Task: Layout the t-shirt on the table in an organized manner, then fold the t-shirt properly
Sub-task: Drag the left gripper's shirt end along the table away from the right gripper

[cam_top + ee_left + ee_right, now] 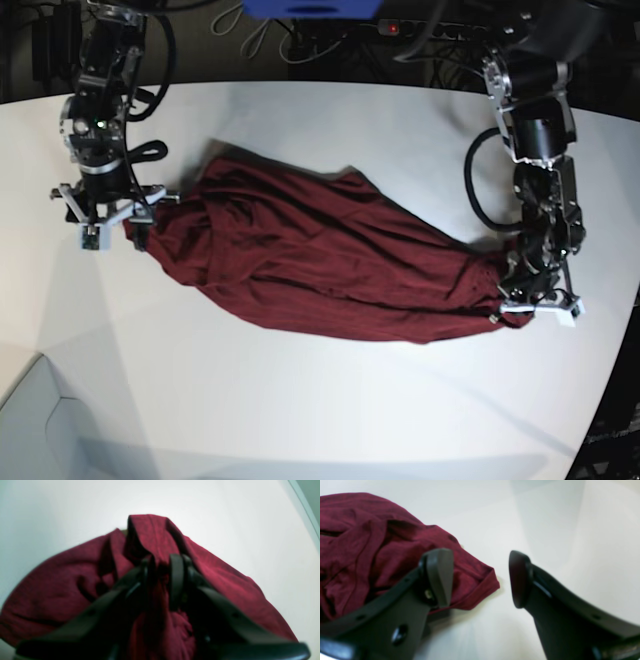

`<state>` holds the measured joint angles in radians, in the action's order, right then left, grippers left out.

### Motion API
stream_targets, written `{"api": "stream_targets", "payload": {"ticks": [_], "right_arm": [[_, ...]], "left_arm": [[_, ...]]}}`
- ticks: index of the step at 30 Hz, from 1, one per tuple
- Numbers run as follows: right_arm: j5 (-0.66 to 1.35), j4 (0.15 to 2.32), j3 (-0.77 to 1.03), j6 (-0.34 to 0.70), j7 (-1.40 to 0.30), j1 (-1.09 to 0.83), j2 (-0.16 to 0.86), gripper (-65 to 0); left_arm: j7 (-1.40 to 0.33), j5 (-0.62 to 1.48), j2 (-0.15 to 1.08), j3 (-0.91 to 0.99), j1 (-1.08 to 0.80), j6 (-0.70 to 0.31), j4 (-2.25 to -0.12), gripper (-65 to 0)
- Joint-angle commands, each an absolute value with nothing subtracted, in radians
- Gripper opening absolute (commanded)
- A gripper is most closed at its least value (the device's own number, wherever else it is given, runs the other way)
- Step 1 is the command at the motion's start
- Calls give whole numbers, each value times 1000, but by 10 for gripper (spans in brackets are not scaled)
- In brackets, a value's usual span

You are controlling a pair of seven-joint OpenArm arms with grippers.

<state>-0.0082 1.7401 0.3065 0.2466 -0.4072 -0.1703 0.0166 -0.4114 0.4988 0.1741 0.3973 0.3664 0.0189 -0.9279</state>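
The dark maroon t-shirt (320, 260) lies stretched and rumpled across the white table (300, 410), running from upper left to lower right in the base view. At its right end my left gripper (512, 292) hovers part open over the cloth. The left wrist view shows the left gripper (162, 572) with both black fingers close together and the t-shirt (62, 585) below them. My right gripper (128, 215) sits at the shirt's left end. In the right wrist view the right gripper (480, 578) is open just above a hemmed corner of the t-shirt (357, 542), holding nothing.
Cables and a power strip (430, 28) run along the back of the table, beside a blue object (310, 8). The table's curved edge (307, 512) passes close to the left gripper. Bare tabletop (557, 542) spreads left of the right gripper in the base view.
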Motion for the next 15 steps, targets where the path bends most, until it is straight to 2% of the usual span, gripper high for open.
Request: {"api": "stream_targets", "payload": {"ticks": [1, 15], "right_arm": [[-2, 1758, 308, 245, -384, -162, 22, -291], [-2, 1758, 308, 245, -386, -163, 21, -291]], "left_arm": [[-369, 504, 186, 395, 397, 12, -935, -538], [-326, 504, 180, 397, 449, 12, -923, -538]]}}
